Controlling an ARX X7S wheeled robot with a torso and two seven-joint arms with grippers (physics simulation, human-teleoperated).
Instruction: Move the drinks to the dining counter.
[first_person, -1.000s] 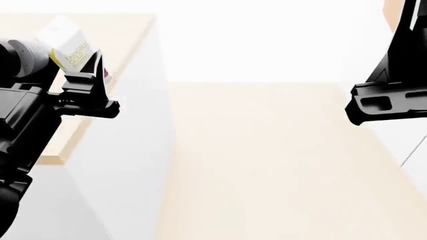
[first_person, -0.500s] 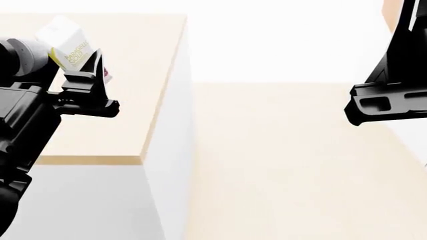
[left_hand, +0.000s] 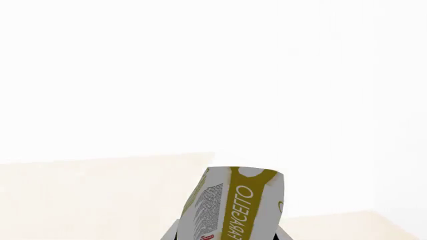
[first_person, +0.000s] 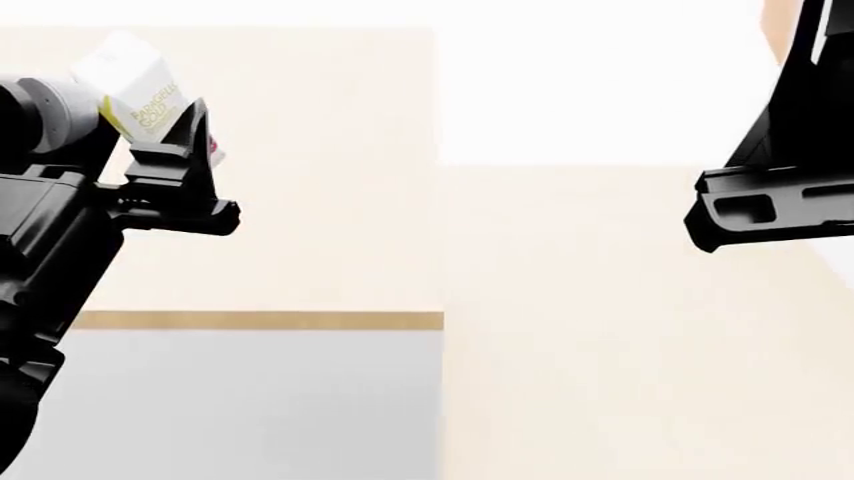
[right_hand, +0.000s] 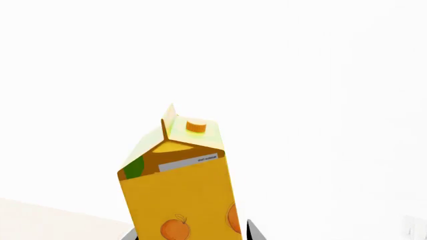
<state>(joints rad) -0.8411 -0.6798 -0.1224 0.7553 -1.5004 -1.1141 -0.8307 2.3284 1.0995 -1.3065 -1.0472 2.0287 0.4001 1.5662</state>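
1. Cream-beige laminate fills the upper left of the head view: the dining counter (first_person: 320, 200), with its thin wood edge band running across at about 8 o'clock of the frame and a plain grey side below it.

2. Step in hand, as I judge it: carrying. Both arms hold a drink aloft near the counter; neither carton is set down yet.

3. Left gripper (first_person: 187, 165) is closed on the small white carton (first_person: 134, 85), which shows gold lettering and a trace of pink-red at its lower edge. It sits at 10 o'clock in the head view, raised over the counter top. In the left wrist view the same carton (left_hand: 233, 205) tilts slightly between the jaws.

4. Right gripper (first_person: 767, 210) sits at 3 o'clock in the head view, off the counter, over the pale floor. Its load is hidden there, but the right wrist view shows the yellow-orange gable-top juice carton (right_hand: 183, 190) clamped low on its body and leaning a little.

5. Both cartons look sealed; the juice carton's orange cap (right_hand: 195, 126) is on. Contents cannot be seen.

6. No brown glass bottle appears in any view.

7. Next move, by my reading: lower the left carton upright onto bare counter and release, then bring the right arm toward 9 o'clock over the top and correct the lean before letting go.
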